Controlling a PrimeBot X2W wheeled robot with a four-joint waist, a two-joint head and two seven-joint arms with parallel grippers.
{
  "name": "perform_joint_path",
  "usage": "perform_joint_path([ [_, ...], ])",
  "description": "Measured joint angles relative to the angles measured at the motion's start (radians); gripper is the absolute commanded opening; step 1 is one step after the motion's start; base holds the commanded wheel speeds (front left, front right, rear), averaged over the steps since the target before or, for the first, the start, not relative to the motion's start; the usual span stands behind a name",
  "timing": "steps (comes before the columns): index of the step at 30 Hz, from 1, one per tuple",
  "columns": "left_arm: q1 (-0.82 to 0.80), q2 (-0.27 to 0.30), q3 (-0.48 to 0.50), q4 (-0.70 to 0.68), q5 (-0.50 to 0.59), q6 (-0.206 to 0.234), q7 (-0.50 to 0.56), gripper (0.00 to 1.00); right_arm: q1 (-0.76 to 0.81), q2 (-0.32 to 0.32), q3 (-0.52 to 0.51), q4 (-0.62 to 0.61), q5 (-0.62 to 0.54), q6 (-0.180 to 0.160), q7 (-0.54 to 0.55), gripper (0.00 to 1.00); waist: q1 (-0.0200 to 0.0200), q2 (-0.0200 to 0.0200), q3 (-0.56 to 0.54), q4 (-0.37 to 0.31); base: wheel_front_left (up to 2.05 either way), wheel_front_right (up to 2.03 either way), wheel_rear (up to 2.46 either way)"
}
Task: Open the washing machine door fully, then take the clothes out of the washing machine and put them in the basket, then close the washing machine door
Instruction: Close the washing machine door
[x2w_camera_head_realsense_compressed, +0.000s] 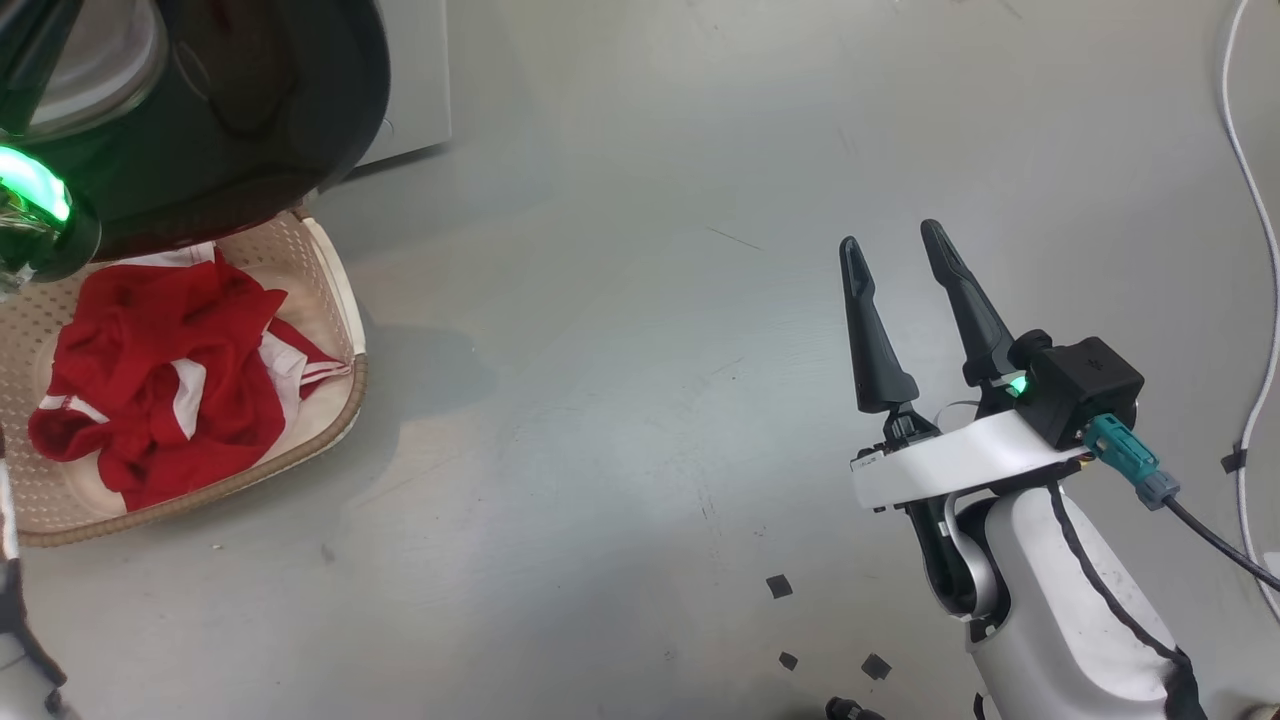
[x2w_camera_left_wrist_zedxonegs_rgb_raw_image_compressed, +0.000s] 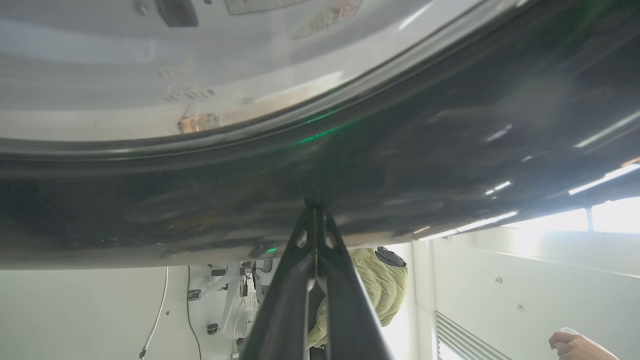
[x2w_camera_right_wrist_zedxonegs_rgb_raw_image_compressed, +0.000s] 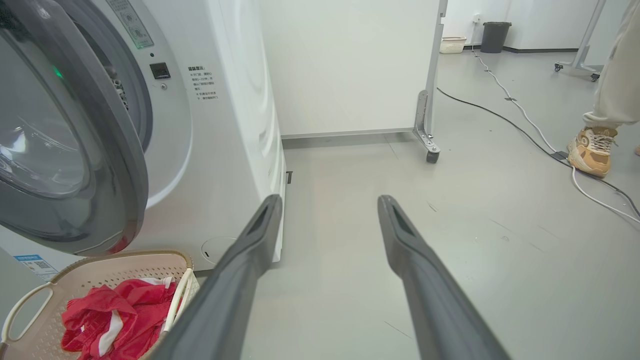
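Right, I see the washing machine (x2w_camera_right_wrist_zedxonegs_rgb_raw_image_compressed: 225, 125) standing white at the left of my right wrist view, its door (x2w_camera_right_wrist_zedxonegs_rgb_raw_image_compressed: 115, 150) swung out above the basket (x2w_camera_right_wrist_zedxonegs_rgb_raw_image_compressed: 75, 285). The basket sits on the grey floor (x2w_camera_head_realsense_compressed: 600, 400) just beside the machine's front, with the clothes (x2w_camera_head_realsense_compressed: 150, 390) bunched inside it. My left gripper (x2w_camera_left_wrist_zedxonegs_rgb_raw_image_compressed: 316, 212) has its fingers pressed together, tips at the door's glossy black rim. My right gripper (x2w_camera_head_realsense_compressed: 891, 237) hovers well apart from the basket, fingers spread, holding nothing.

I've got the clothes (x2w_camera_head_realsense_compressed: 160, 385) lying in the basket (x2w_camera_head_realsense_compressed: 338, 290) at nine o'clock, the washing machine door (x2w_camera_head_realsense_compressed: 260, 110) hanging over its far edge at ten, and my right gripper (x2w_camera_head_realsense_compressed: 890, 238) at three, fingers (x2w_camera_head_realsense_compressed: 875, 345) spread wide above grey floor (x2w_camera_head_realsense_compressed: 600, 300).
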Motion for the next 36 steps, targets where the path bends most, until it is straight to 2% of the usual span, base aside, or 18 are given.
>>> perform_joint_path([
  [3, -0.001, -0.009, 0.000, 0.008, -0.002, -0.002, 0.006, 0.00, 0.000, 0.000, -0.003, 0.000, -0.002, 0.000, 0.000, 1.00, 0.0000, 0.0000, -0.002, 0.015, 0.00, 0.00, 0.00],
  [6, -0.001, -0.011, 0.000, 0.020, -0.002, -0.032, 0.016, 0.00, 0.000, 0.000, -0.004, 0.002, -0.003, 0.000, 0.000, 1.00, 0.0000, 0.0000, -0.007, 0.033, 0.00, 0.00, 0.00],
  [11, 0.024, -0.021, 0.002, 0.022, -0.008, -0.087, 0.035, 0.00, 0.000, 0.000, -0.011, 0.016, -0.017, 0.000, 0.000, 1.00, 0.0000, 0.0000, -0.022, 0.065, 0.00, 0.00, 0.00],
  [17, 0.144, -0.050, 0.029, 0.022, -0.013, -0.162, 0.034, 0.00, 0.000, 0.000, -0.032, 0.034, -0.044, 0.000, 0.000, 1.00, 0.0000, 0.0000, -0.049, 0.112, 0.00, 0.00, 0.00],
  [18, 0.164, -0.052, 0.035, 0.018, -0.013, -0.179, 0.034, 0.03, 0.000, 0.000, -0.034, 0.037, -0.051, 0.000, 0.000, 1.00, 0.0000, -0.0001, -0.054, 0.120, 0.00, 0.00, 0.00],
  [19, 0.184, -0.058, 0.042, 0.014, -0.016, -0.193, 0.034, 0.15, 0.000, 0.000, -0.037, 0.040, -0.057, 0.000, 0.000, 1.00, 0.0000, 0.0000, -0.059, 0.128, 0.00, 0.00, 0.00],
  [20, 0.203, -0.070, 0.051, 0.009, -0.022, -0.201, 0.030, 0.18, 0.001, 0.000, -0.043, 0.043, -0.059, 0.000, 0.000, 1.00, 0.0000, 0.0000, -0.065, 0.136, 0.00, 0.00, 0.00],
  [21, 0.220, -0.085, 0.057, 0.003, -0.026, -0.208, 0.025, 0.34, 0.001, 0.000, -0.049, 0.046, -0.062, 0.000, 0.000, 1.00, 0.0000, 0.0000, -0.070, 0.145, 0.00, 0.00, 0.00],
  [23, 0.255, -0.114, 0.063, -0.007, -0.032, -0.217, 0.022, 0.57, 0.001, -0.002, -0.056, 0.056, -0.066, 0.000, 0.000, 1.00, 0.0000, -0.0001, -0.082, 0.162, 0.00, 0.00, 0.00],
  [24, 0.273, -0.124, 0.066, -0.011, -0.032, -0.219, 0.017, 0.91, 0.002, -0.004, -0.058, 0.061, -0.067, 0.001, 0.000, 1.00, 0.0000, 0.0000, -0.088, 0.171, 0.00, 0.00, 0.00],
  [25, 0.294, -0.132, 0.072, -0.016, -0.033, -0.219, 0.012, 1.00, 0.003, -0.007, -0.059, 0.064, -0.070, 0.001, 0.000, 1.00, 0.0000, 0.0000, -0.094, 0.180, 0.00, 0.00, 0.00],
  [30, 0.390, -0.164, 0.093, -0.039, -0.024, -0.227, -0.019, 1.00, 0.023, -0.019, -0.077, 0.080, -0.076, 0.003, 0.000, 1.00, 0.0000, 0.0000, -0.129, 0.226, 0.00, 0.00, 0.00],
  [36, 0.500, -0.176, 0.124, -0.061, 0.018, -0.227, -0.084, 1.00, 0.059, -0.032, -0.100, 0.093, -0.080, 0.004, 0.000, 1.00, 0.0000, 0.0000, -0.174, 0.281, 0.00, 0.00, 0.00],
])
